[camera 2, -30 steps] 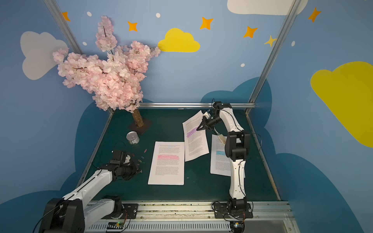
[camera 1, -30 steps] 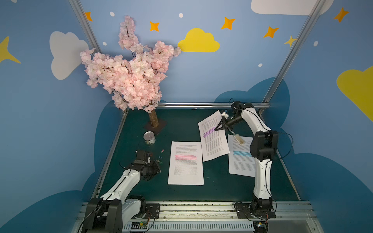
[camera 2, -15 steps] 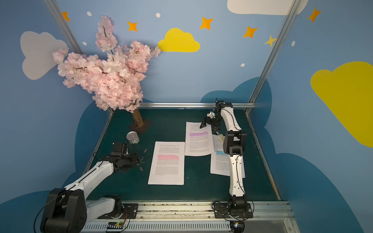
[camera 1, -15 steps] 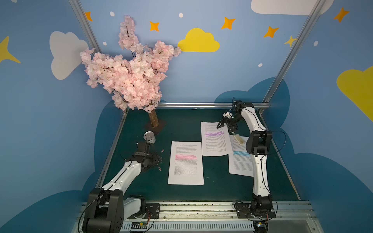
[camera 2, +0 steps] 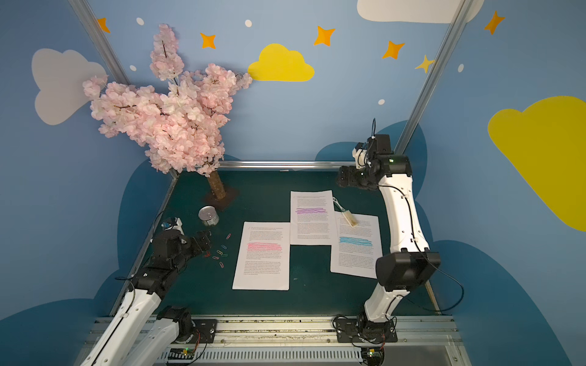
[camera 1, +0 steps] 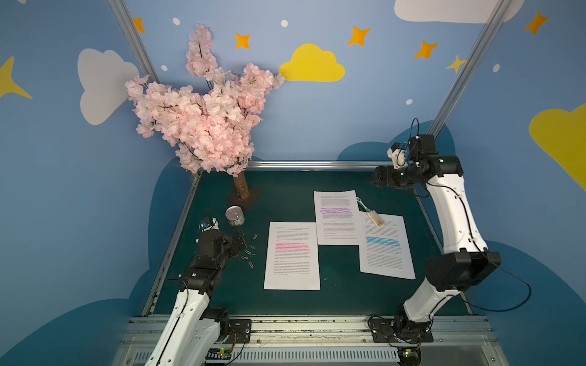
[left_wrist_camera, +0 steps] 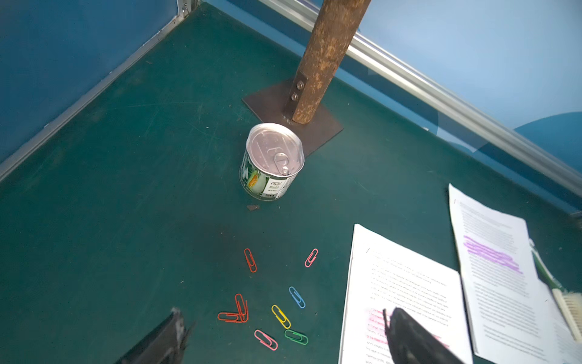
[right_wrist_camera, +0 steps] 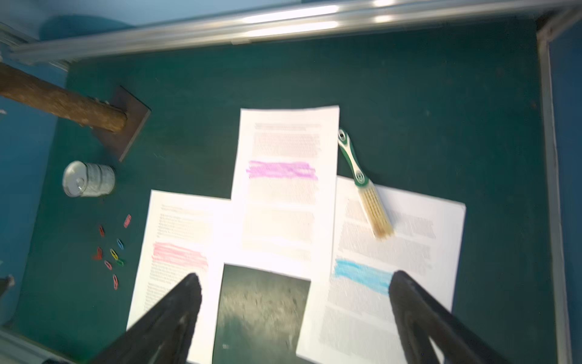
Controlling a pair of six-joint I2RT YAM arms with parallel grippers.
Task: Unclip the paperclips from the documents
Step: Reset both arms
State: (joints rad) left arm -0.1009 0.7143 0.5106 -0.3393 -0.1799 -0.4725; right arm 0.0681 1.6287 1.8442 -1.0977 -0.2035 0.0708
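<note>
Three documents (camera 1: 291, 256) of small black print, too fine to read, lay flat across the middle and right of the green worktop (camera 1: 333, 301), banded pink, purple and blue. The paperclips (left_wrist_camera: 281, 316) lay loose near the left edge, beside the pink-banded page. The left gripper (camera 2: 205, 241) hung by them, jaws apart. The right gripper (right_wrist_camera: 296, 275), also spread wide, hovered near the far right corner. A can (left_wrist_camera: 271, 164) bore a green corn label, lettering unreadable.
</note>
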